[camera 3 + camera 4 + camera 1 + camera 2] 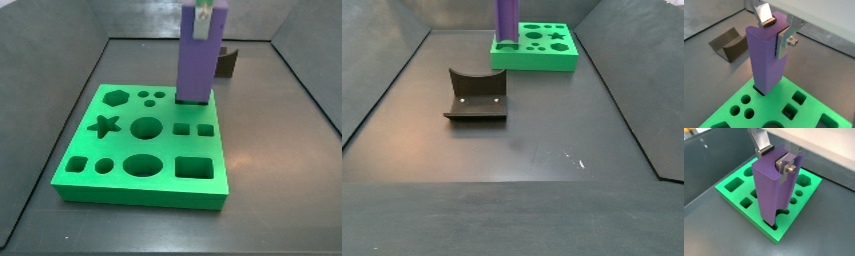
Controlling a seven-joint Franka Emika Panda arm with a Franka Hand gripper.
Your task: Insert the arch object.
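The arch object (767,60) is a tall, slim purple block held upright. My gripper (776,31) is shut on its upper end, one silver finger on each side, as both wrist views show (776,159). The arch's lower end hangs just above a slot near one edge of the green board (771,105), which has several shaped holes. In a side view the arch (198,65) is above the far edge of the board (140,195), with the gripper (203,12) at its top. In a side view only the arch's lower part (506,20) shows, above the board (543,58).
The dark fixture (476,95), with a scooped upright, stands on the grey floor in front of the board; it also shows in a wrist view (729,44) and behind the arch in a side view (230,62). Dark walls enclose the floor.
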